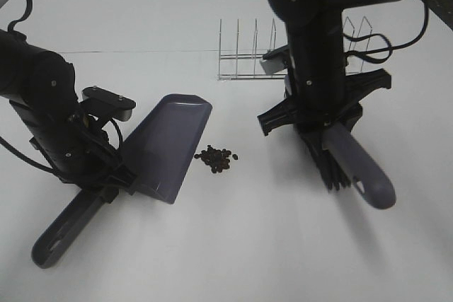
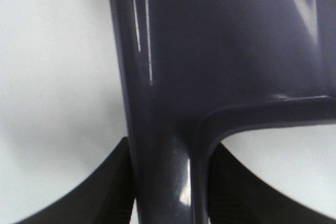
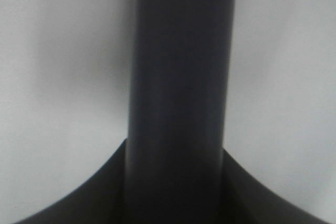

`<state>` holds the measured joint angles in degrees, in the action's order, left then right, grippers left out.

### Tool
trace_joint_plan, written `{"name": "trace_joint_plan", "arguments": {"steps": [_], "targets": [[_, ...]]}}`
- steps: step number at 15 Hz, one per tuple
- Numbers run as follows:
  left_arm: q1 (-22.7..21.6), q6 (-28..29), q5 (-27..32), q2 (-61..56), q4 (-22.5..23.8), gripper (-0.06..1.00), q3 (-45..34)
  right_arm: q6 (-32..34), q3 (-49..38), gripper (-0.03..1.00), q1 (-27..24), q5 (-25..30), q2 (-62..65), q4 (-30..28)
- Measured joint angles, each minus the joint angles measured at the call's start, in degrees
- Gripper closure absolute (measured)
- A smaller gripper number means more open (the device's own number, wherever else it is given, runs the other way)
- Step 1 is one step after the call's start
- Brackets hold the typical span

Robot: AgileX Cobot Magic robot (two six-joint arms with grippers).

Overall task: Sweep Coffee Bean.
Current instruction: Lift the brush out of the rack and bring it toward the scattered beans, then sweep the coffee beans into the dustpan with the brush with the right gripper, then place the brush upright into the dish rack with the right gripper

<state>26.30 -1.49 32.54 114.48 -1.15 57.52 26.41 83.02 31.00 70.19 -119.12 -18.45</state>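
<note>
The coffee beans [image 1: 216, 158] lie in a small loose cluster on the white table, just right of the grey-purple dustpan [image 1: 170, 146]. My left gripper [image 1: 102, 182] is shut on the dustpan's handle [image 2: 168, 171]; the pan is tilted with its open mouth toward the beans. My right gripper [image 1: 329, 132] is shut on a grey brush handle [image 1: 361, 171], which also shows in the right wrist view [image 3: 178, 77]. The brush's dark bristles [image 1: 331, 167] hang to the right of the beans, apart from them.
A wire rack [image 1: 248, 58] stands at the back of the white table [image 1: 233, 245], behind the right arm. The dustpan handle's end with a hanging hole [image 1: 46, 249] points toward the front left.
</note>
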Motion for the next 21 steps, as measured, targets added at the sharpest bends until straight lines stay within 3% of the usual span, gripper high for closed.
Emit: {"name": "trace_joint_plan", "arguments": {"steps": [4, 7, 8, 13, 17, 21], "targets": [[0.0, 0.0, -0.4, 0.0, -0.1, 0.62, 0.0, 1.5, 5.0, 0.70, 4.2, -1.3, -5.6, 7.3], [0.0, 0.0, -1.0, 0.0, -0.2, 0.62, 0.0, 1.4, 12.8, 0.70, 5.4, -4.0, -10.6, 16.9], [0.0, 0.0, -1.3, 0.1, -0.3, 0.62, 0.0, 1.0, 16.2, 0.70, 5.4, -6.0, -13.0, 23.1], [0.0, 0.0, -1.5, 0.1, -0.6, 0.62, 0.0, -3.8, 20.8, 0.70, 5.4, -10.4, -15.5, 36.3], [0.0, 0.0, -1.6, 0.1, -0.6, 0.62, 0.0, -5.3, 26.8, 0.70, 5.4, -8.3, -15.7, 36.3], [0.0, 0.0, -1.6, 0.1, -0.6, 0.62, 0.0, -5.8, 32.7, 0.70, 5.4, -0.5, -14.8, 27.0]]}}
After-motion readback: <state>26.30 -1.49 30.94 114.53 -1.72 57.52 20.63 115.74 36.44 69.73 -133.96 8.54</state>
